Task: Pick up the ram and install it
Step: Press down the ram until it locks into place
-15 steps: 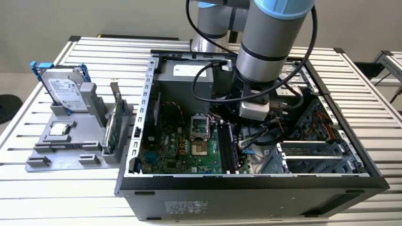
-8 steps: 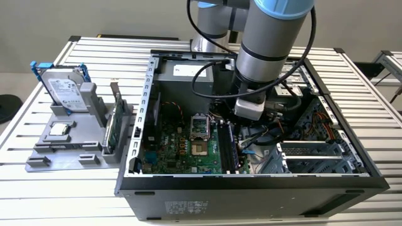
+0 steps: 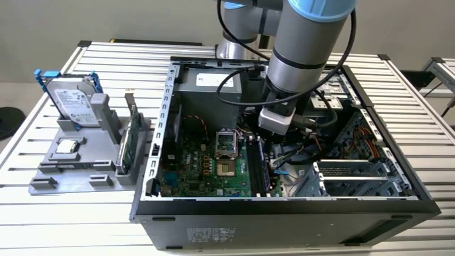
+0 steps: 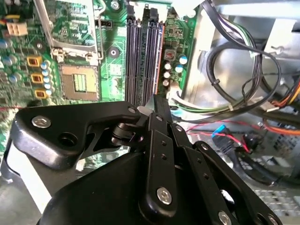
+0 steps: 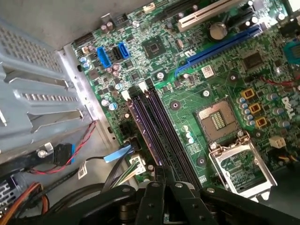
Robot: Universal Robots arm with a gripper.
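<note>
My gripper (image 4: 158, 101) hangs inside the open computer case (image 3: 168, 106), just above one end of the memory slots (image 4: 143, 51) on the green motherboard (image 5: 187, 101). In both wrist views its black fingers (image 5: 159, 174) are pressed together, and I see nothing held between them. In the exterior view a thin dark strip, which looks like the ram (image 3: 265, 165), stands edge-on in the slot bank below the arm's wrist (image 3: 276, 118). From here I cannot tell whether it is fully seated.
Bundled cables (image 4: 234, 70) and the grey drive cage (image 5: 33, 93) crowd one side of the slots, and the processor socket (image 5: 218, 119) lies on the other. Outside the case, on the exterior view's left, a grey holder (image 3: 67, 170) carries a hard drive (image 3: 71, 101) and a green card (image 3: 128, 141).
</note>
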